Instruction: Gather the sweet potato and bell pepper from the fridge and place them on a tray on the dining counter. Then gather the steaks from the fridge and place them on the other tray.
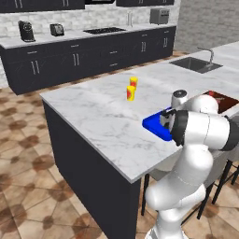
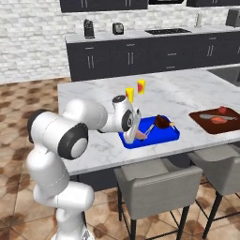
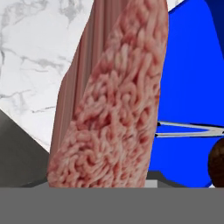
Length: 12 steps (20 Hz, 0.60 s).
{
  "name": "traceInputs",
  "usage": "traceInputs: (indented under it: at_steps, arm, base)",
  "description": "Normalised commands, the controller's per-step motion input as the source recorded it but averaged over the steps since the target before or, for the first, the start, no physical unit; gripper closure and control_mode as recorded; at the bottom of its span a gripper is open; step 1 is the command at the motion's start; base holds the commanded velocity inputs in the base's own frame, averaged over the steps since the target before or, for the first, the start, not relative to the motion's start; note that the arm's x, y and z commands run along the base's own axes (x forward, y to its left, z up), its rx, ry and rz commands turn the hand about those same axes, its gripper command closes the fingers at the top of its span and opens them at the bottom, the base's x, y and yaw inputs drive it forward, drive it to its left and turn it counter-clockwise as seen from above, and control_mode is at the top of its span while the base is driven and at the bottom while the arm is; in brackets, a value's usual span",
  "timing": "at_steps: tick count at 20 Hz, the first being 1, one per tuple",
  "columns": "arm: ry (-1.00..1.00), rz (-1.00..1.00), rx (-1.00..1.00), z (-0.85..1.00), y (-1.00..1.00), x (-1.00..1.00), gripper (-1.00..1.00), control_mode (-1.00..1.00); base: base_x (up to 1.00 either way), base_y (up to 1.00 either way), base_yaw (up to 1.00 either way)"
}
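Note:
My gripper [image 2: 142,132] hangs over the left end of the blue tray [image 2: 164,134] on the dining counter [image 2: 93,93], shut on a pink marbled steak [image 3: 118,100]. The steak stands on edge in the hand view and hides the fingertips. A dark brown chicken drumstick [image 2: 162,122] lies further right on the blue tray [image 3: 192,65]. The bell pepper [image 2: 222,110] and an orange-pink sweet potato [image 2: 217,120] rest on a dark brown tray [image 2: 194,116] to the right. In the left base view my arm covers most of the blue tray [image 1: 151,123].
Two small yellow and orange cups [image 2: 130,94] [image 2: 141,86] stand on the counter behind the blue tray. Grey stools [image 2: 159,180] [image 2: 220,159] sit along the counter's near edge. A sink [image 1: 196,64] is set in the counter's far end.

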Motion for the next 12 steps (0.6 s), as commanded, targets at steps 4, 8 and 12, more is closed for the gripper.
traceInputs:
  at_steps: [4,8,12]
  arm:
    - [0.0,0.0,0.0,-0.03,0.0,0.5,1.0,-1.0]
    - [0.0,0.0,0.0,-0.07,0.0,0.49,1.0,-1.0]
    - [0.0,0.0,0.0,-0.21,0.0,0.31,1.0,-1.0]
  base:
    - [0.0,0.0,0.0]
    - [0.0,0.0,0.0]
    - [0.0,0.0,0.0]
